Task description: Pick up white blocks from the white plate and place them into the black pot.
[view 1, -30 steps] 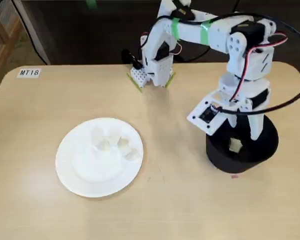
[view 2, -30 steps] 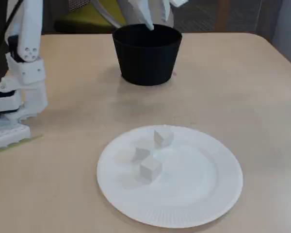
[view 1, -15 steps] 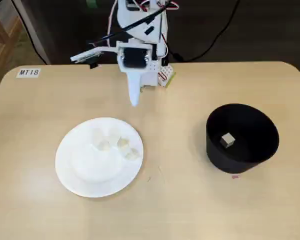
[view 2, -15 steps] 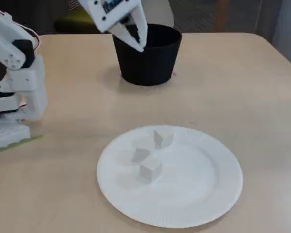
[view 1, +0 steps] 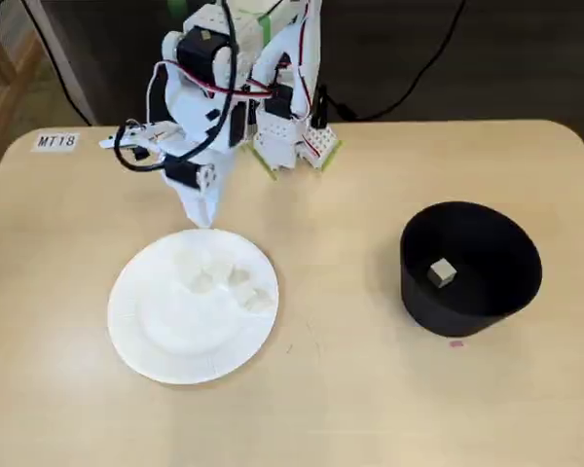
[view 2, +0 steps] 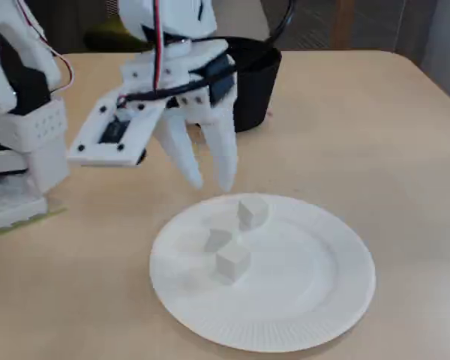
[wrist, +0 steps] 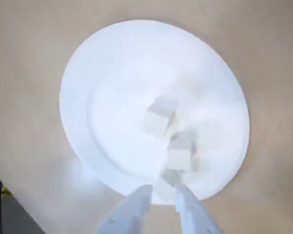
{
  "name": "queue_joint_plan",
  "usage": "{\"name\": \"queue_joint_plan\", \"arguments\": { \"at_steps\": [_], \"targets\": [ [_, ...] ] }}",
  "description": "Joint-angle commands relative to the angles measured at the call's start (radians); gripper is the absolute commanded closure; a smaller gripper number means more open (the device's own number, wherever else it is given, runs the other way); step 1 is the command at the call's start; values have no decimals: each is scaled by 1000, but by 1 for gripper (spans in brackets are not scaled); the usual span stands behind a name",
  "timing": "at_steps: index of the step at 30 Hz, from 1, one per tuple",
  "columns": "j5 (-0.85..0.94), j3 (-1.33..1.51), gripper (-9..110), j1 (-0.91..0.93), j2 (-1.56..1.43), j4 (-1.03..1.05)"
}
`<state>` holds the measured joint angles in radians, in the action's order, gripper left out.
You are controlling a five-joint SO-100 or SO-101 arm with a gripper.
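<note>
gripper [view 2: 211, 182] slightly apart, empty, above white plate [view 2: 315, 315] rim | poised toward three white blocks [view 2: 232, 262] | one block [view 1: 442, 273] already inside black pot [view 1: 487, 292]

You get one fixed view high above the bench [view 1: 370, 389], another low and close beside the end effector [view 2: 210, 180]; the wrist view looks straight down past it.

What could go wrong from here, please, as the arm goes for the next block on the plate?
The three white blocks sit close together on the white plate, so the open gripper closing on one may nudge its neighbours or catch two. The blocks are nearly the plate's colour, which makes aiming harder. The light paper plate might also shift if a fingertip presses its rim.
</note>
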<state>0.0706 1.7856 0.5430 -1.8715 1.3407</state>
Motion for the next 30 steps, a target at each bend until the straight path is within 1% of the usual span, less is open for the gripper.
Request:
{"name": "queue_joint_plan", "arguments": {
  "at_steps": [1, 9, 22, 30],
  "targets": [
    [-5, -49, 73, 26, 26, 8],
    [-8, -51, 67, 35, 143, -28],
    [-81, -141, 69, -5, 334, -11],
    [-132, -153, 70, -29, 425, -69]
  ]
}}
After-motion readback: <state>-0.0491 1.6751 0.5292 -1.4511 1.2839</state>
